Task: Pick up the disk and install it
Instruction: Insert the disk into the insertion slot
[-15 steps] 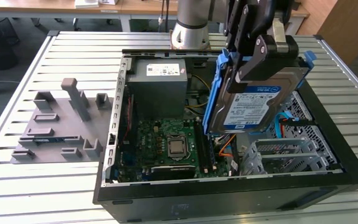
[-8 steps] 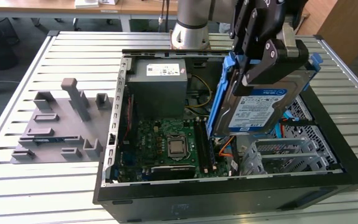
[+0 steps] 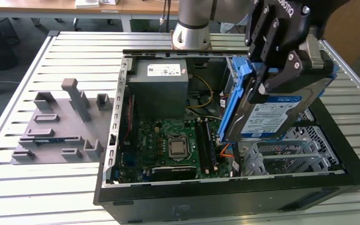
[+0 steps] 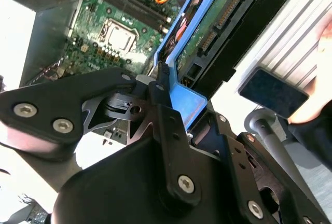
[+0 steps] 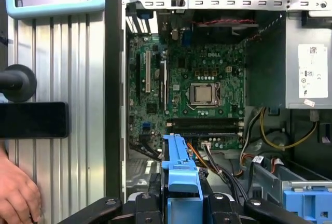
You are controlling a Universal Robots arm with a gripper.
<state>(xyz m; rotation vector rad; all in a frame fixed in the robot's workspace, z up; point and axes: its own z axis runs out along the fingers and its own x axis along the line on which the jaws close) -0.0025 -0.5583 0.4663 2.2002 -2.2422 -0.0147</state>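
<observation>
While the disk hangs edge-down in the right half of the exterior view, you can see that the pick-up part is done: the gripper is clenched on the drive's upper end, its black fingers pressing the blue plastic bracket from both sides, and nothing underneath supports the drive. It is held tilted above the open computer case, over the grey metal cage at the lower right of the case, but it is not seated; its lower edge looks just above the cage, apart from it. In the second wrist view the bracket is clamped between the gripper's links at frame centre, with the drive's green circuit board and connector running toward the upper right. In the first wrist view the bracket's end pokes up at the bottom centre, with the motherboard spread out above it and the power supply at the right edge. A person's hand rests at the lower left of that view, on the slatted table beside the case. So you are, I judge, about midway: grasp secured, installation into the bay not yet done.
</observation>
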